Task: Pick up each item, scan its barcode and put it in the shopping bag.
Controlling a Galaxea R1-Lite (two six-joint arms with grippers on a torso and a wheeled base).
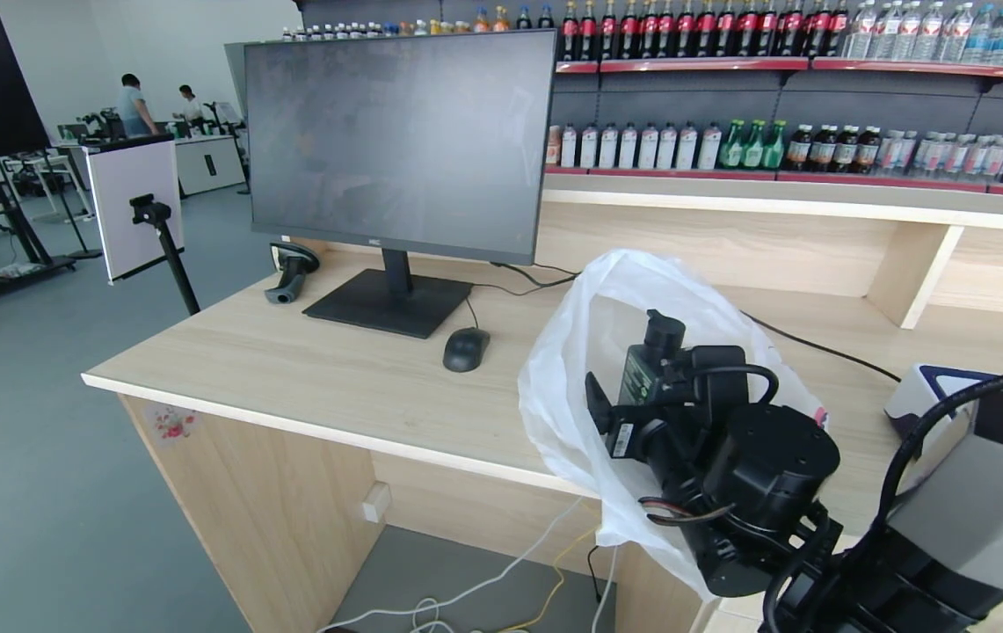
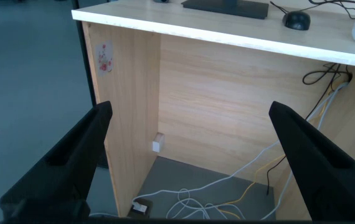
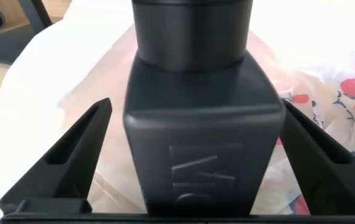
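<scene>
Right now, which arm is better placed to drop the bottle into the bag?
Right. Its gripper is open around the bottle right at the bag; the left gripper is open, empty, off facing the counter.

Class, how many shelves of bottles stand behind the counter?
2: the upper shelf at the head view's top, the lower shelf just below it. Others may lie above.

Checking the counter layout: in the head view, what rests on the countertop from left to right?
On the counter: handheld scanner → monitor base → mouse → shopping bag → white device.
</scene>
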